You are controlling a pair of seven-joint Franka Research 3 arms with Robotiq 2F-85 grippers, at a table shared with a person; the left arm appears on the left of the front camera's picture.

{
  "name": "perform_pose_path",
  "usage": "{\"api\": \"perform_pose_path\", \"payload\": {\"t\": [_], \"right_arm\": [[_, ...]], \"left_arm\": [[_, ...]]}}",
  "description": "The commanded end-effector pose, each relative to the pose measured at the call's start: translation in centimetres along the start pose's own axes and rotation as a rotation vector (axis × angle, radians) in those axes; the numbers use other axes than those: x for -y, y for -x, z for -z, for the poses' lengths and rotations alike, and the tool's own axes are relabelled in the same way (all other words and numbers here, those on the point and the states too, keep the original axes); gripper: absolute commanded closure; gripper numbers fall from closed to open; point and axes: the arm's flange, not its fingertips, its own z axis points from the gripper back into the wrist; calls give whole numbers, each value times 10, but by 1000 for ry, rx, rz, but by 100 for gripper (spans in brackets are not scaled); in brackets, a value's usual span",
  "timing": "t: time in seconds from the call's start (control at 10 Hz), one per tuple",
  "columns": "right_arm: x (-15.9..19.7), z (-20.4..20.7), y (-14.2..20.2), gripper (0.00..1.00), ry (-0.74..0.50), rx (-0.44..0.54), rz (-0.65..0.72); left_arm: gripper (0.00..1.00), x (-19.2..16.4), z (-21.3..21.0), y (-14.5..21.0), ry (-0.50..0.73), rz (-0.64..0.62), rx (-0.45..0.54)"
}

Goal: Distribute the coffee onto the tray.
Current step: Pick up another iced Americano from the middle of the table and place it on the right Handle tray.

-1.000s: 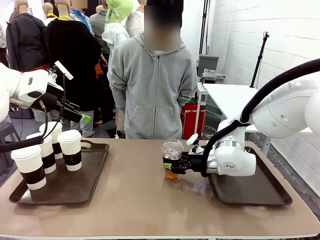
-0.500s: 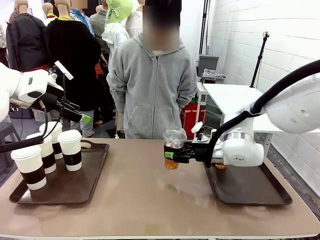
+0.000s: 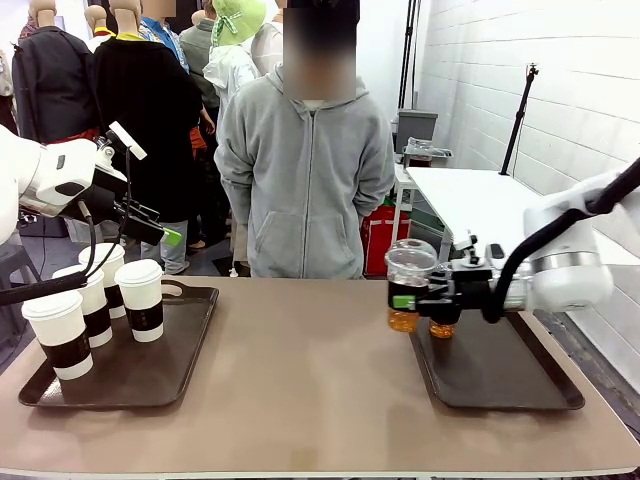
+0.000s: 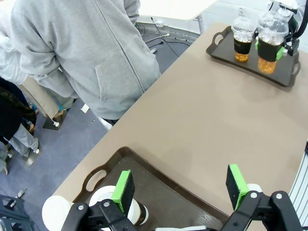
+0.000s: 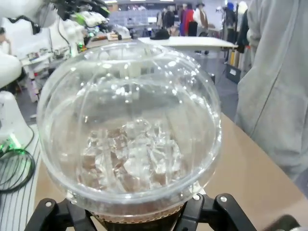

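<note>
The right tool (image 3: 420, 300) carries a clear dome-lidded cup of iced coffee (image 3: 406, 288) clear of the bench (image 3: 300, 400), its green-padded fingers pinching the dark sleeve on both sides, the cup upright at the near-left edge of the right-hand tray (image 3: 500, 385). The step in hand appears to be the delivery of this drink to that tray, where a second iced coffee (image 4: 242, 39) already stands at the far end by the handle; in the left wrist view the two cups sit just beside each other, the carried one (image 4: 271, 41) still gripped. In the right wrist view the dome lid (image 5: 129, 127) looms close, with ice visible through it above brown liquid, and the black fingers clasp it from below. The next move, by this reading, calls for bringing the cup fully over the tray floor, lowering it level beside its twin without knocking it, then spreading the fingers and drawing back. Across the bench the left-hand tray (image 3: 190, 345) holds white lidded paper cups with dark sleeves (image 3: 140, 298), grouped at its far-left end; four are plainly seen from the front. The left tool (image 4: 180, 190) hangs above that tray with fingers spread wide and nothing between them. A person in a grey hoodie (image 3: 305, 170) stands at the far side, hands behind the back.
</note>
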Motion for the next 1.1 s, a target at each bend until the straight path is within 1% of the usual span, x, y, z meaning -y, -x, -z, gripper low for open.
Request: {"api": "perform_pose_path", "payload": {"t": [0.0,0.1,0.3,0.5,0.6,0.9,1.0], "right_arm": [[1,-28,-4,30,-25,18,-14],[1,-43,4,30,-61,3,-13],[-1,-55,20,30,-105,-6,-2],[-4,-46,24,30,-134,-8,6],[-1,-56,24,30,-86,-28,13],[-1,-56,24,30,-86,-28,13],[-1,-54,31,30,-94,-35,24]], "left_arm": [[0,-2,1,2,4,-8,1],[0,-2,1,2,4,-8,1],[0,-2,1,2,4,-8,1],[0,-2,1,2,4,-8,1],[0,-2,1,2,4,-8,1],[0,-2,1,2,4,-8,1],[0,-2,1,2,4,-8,1]]}}
